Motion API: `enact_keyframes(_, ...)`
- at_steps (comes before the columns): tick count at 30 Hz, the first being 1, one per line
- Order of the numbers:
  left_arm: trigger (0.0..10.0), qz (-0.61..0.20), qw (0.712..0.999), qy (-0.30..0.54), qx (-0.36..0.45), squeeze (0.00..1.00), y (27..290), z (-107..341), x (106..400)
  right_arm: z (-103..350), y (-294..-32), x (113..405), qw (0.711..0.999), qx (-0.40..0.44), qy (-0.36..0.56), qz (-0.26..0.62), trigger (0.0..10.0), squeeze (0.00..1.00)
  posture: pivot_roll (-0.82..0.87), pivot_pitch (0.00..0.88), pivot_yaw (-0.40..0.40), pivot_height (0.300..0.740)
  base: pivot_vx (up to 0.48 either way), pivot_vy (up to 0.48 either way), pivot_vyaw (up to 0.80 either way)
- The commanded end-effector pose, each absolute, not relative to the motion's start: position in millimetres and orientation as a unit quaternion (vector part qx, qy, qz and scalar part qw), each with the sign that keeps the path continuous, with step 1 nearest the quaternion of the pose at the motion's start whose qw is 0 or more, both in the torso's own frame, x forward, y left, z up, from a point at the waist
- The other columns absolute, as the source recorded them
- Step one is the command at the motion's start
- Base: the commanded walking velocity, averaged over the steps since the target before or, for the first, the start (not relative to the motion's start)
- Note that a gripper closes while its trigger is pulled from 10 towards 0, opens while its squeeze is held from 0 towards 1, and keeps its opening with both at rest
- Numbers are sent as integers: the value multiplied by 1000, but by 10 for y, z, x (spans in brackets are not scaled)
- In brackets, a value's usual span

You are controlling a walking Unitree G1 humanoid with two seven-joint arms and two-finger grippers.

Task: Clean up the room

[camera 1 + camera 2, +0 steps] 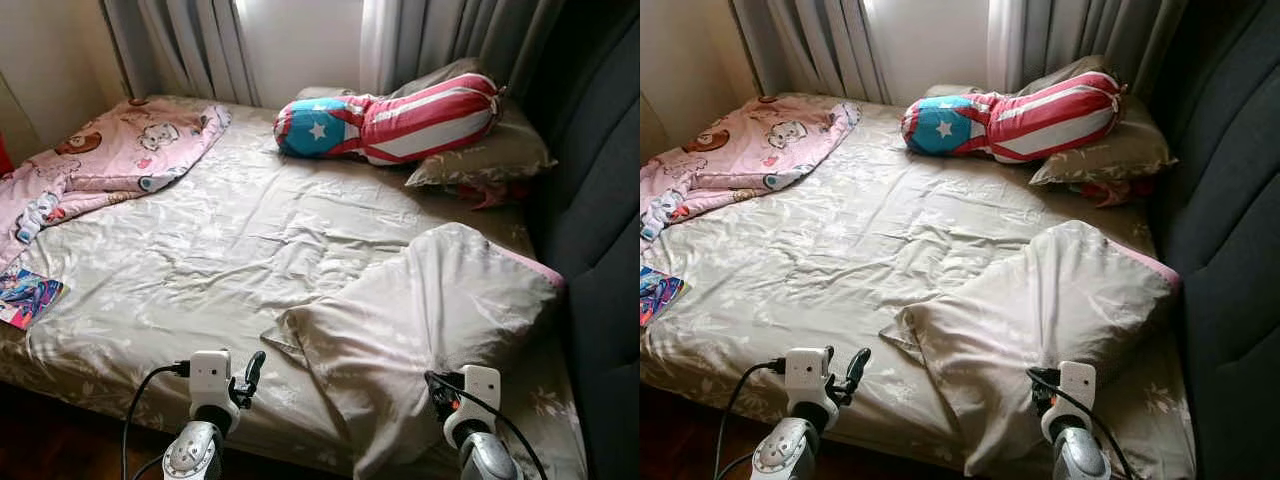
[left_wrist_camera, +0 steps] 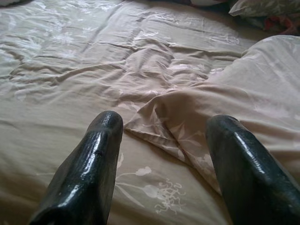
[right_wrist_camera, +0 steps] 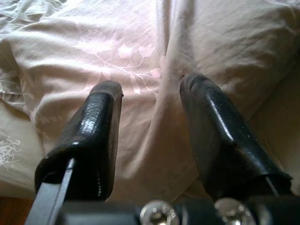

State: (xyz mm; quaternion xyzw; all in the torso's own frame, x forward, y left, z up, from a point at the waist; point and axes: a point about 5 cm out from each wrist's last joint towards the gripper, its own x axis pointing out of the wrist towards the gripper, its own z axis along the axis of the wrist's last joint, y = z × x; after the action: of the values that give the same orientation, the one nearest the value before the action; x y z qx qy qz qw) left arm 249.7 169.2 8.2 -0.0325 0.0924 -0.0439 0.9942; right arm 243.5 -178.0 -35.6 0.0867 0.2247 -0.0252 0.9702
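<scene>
Both grippers unclenched, empty; right gripper (image 3: 150, 93) over loose pillow (image 1: 430, 310): pinch thick fabric fold, left gripper (image 2: 161, 124) takes its near corner.

Ahead of me grey curtains (image 1: 190, 45) hang beside a bright window (image 1: 300, 40) behind the bed. A dark padded headboard (image 1: 600, 200) runs along my right. Dark wooden floor (image 1: 50, 445) shows at the bed's near edge, and a pale wall (image 1: 50, 60) stands to my left.
</scene>
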Motion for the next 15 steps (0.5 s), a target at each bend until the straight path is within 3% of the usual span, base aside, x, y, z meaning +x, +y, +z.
enact_keyframes(1, 10000, -50, 994, 91, -32, 0, 1674, 106, 2513, -373, -1753, 2447, 967, 80, 242, -20, 10000, 557, -76, 50, -31, 675, 0, 0, 0)
enact_keyframes(2, 10000, -50, 994, 91, -32, 0, 1672, 110, 2515, -376, -1739, 2455, 966, 77, 248, -18, 10000, 1000, -71, 57, -29, 675, 0, 0, 0)
enact_keyframes(15, 10000, -56, 996, 63, -27, 0, 1740, 289, 2552, -299, -1707, 2682, 946, 88, 302, -78, 10000, 1000, -16, 110, -5, 675, 0, 0, 0)
